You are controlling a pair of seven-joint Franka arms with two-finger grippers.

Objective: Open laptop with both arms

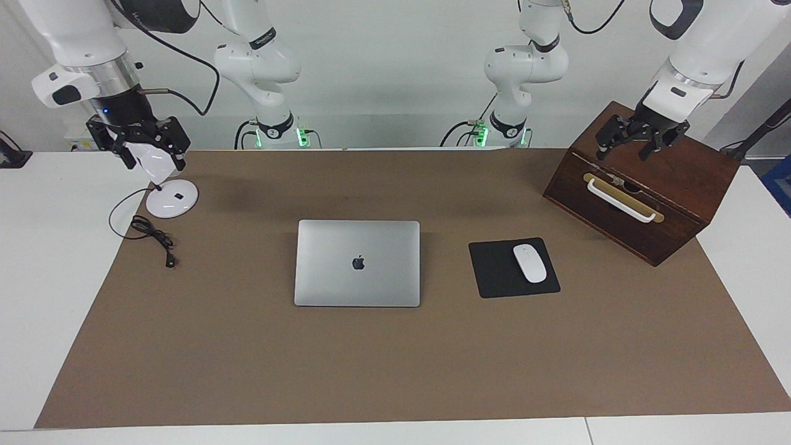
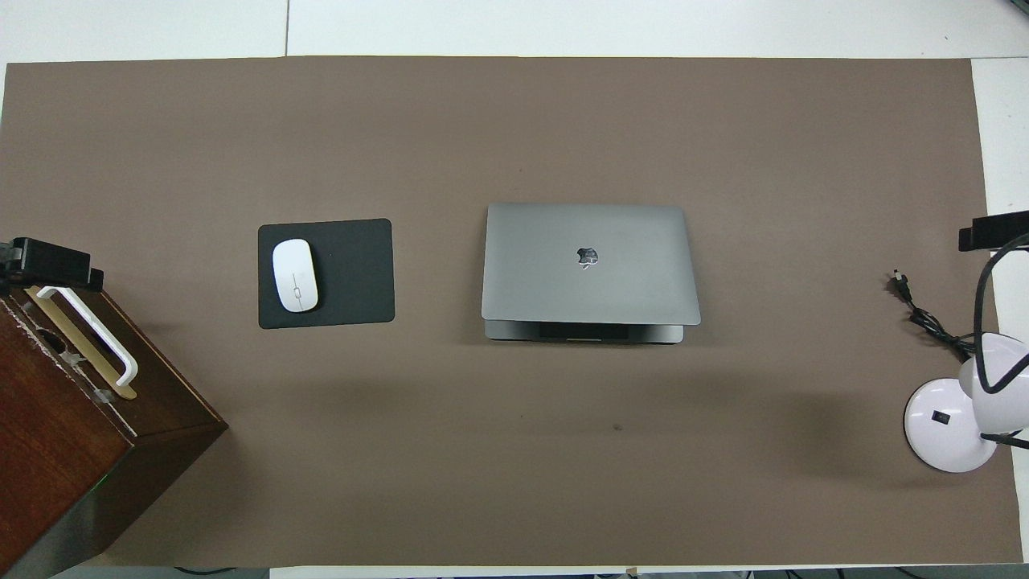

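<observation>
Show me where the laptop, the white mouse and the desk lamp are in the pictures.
laptop (image 1: pixel 357 262): facing view, middle of the closed lid, at the logo.
white mouse (image 1: pixel 530 263): facing view, middle of its top, on the black mouse pad (image 1: pixel 494 272).
desk lamp (image 1: pixel 172 199): facing view, on its round white base.

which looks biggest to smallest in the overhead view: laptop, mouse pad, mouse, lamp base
1. laptop
2. mouse pad
3. lamp base, though partly covered by the lamp head
4. mouse
</observation>
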